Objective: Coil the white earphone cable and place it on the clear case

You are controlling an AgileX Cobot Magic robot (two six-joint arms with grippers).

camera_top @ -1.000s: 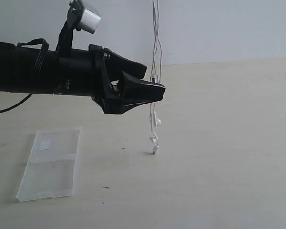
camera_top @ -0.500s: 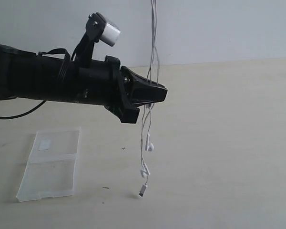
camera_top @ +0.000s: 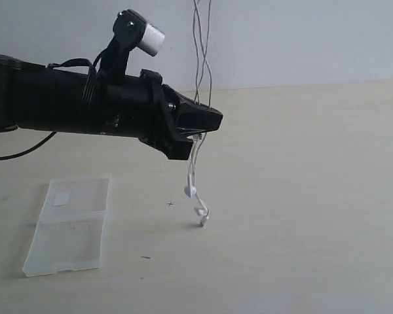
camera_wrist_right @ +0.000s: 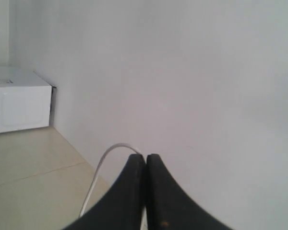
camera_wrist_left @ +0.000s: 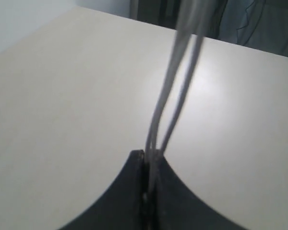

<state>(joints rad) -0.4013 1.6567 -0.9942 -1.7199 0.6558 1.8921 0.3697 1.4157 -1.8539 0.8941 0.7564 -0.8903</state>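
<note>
You have open pale tabletop (camera_top: 301,209) right of the arm; the flat clear plastic case (camera_top: 69,226) lies well left. The thin white earphone cable (camera_top: 192,167) hangs vertically, plug lowest, pinched in your closed left gripper (camera_top: 213,121). Only the right wrist view shows your right gripper (camera_wrist_right: 145,160), closed on the wire.

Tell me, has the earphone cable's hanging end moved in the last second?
Yes. The white earphone cable's hanging end has swung slightly left, nearer the clear case, in the exterior view.

Robot lab bench, bare beige tabletop (camera_top: 301,196), plain white wall (camera_top: 301,39)
</note>
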